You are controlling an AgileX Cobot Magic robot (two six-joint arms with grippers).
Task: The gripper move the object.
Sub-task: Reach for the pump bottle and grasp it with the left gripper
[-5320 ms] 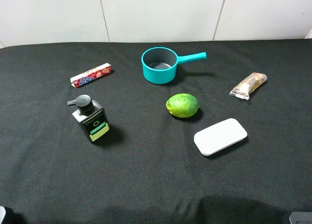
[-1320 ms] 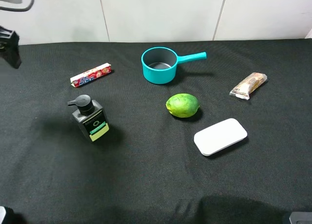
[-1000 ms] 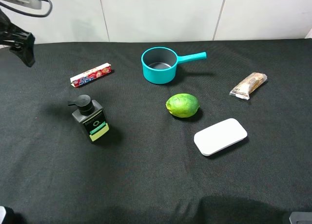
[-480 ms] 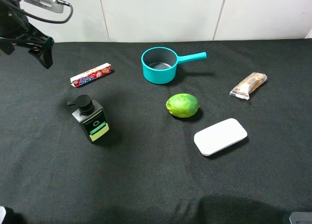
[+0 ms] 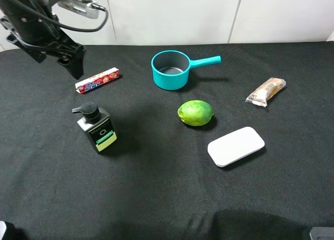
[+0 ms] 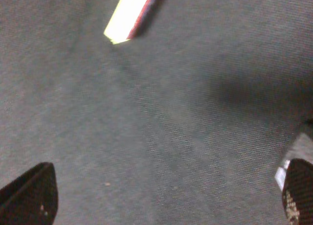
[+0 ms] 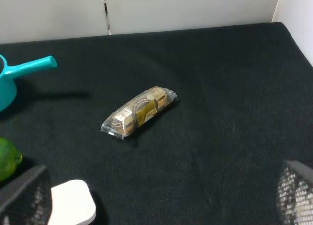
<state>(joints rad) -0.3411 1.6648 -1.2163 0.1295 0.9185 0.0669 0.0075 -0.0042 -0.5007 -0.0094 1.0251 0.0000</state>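
Grey-black square pump bottle (image 5: pixel 96 127) with green label: stood on the black cloth (image 5: pixel 167 198), left side of the table.
Red candy stick pack (image 5: pixel 97 80): lay beyond the bottle, just beside the claw.
Left gripper (image 6: pixel 164 194): jaws spread wide, empty, hovering farthest back. The bottle lay toward the camera from it.
Nearer arm: left. The right gripper (image 7: pixel 160 193), also agape, sat well apart.

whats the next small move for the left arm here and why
Probably carry the left gripper until it sits over the red candy pack, then lower. It hangs open beside the red candy pack, while the bottle stands untouched nearer the camera. The wrist view shows only black cloth between the jaws.
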